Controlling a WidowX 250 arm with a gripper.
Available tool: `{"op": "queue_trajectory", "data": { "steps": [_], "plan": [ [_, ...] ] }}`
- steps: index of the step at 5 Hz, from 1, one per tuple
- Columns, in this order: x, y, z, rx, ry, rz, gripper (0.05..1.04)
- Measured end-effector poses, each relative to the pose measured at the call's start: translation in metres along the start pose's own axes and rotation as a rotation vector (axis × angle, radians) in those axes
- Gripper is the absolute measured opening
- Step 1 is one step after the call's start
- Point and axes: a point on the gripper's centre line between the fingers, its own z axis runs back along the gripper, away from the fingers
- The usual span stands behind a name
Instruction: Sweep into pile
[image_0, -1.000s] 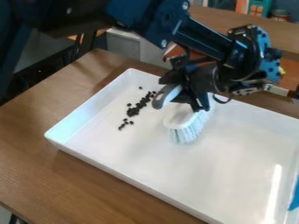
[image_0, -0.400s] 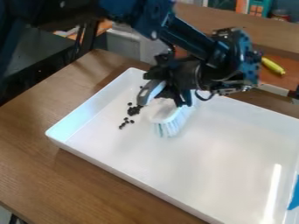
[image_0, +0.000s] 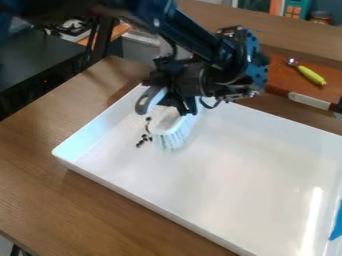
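My gripper (image_0: 175, 102) hangs over the upper left part of the white tray (image_0: 220, 170), shut on the brush. The brush (image_0: 167, 122) has a white body, pale blue-white bristles and a grey-tipped handle that sticks out to the left of the gripper. Its bristles touch the tray floor or stand very near it. Several small dark pieces (image_0: 143, 140) lie just left of the bristles, with one higher up by the brush's left edge. The brush and gripper hide the area where other dark pieces may lie.
The tray's raised walls surround the work area on a brown wooden table (image_0: 100, 210). A blue object (image_0: 336, 225) is at the tray's right edge. Behind the tray lie a yellow-green item (image_0: 311, 75) and a white-and-dark handle (image_0: 309, 101).
The gripper and brush have moved left across the tray, over the upper dark pieces, which are now mostly hidden. The lower few pieces look unmoved.
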Motion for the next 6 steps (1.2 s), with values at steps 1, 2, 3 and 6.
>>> {"op": "queue_trajectory", "data": {
  "steps": [1,2,3,6],
  "plan": [
    [-0.004,0.007,-0.009,0.015,-0.006,0.005,0.469],
    [-0.006,0.009,-0.012,0.015,-0.016,0.001,0.469],
    [-0.01,0.008,-0.004,-0.048,-0.02,-0.001,0.469],
    [-0.014,-0.037,0.116,-0.202,-0.161,-0.126,0.469]
  ]
}}
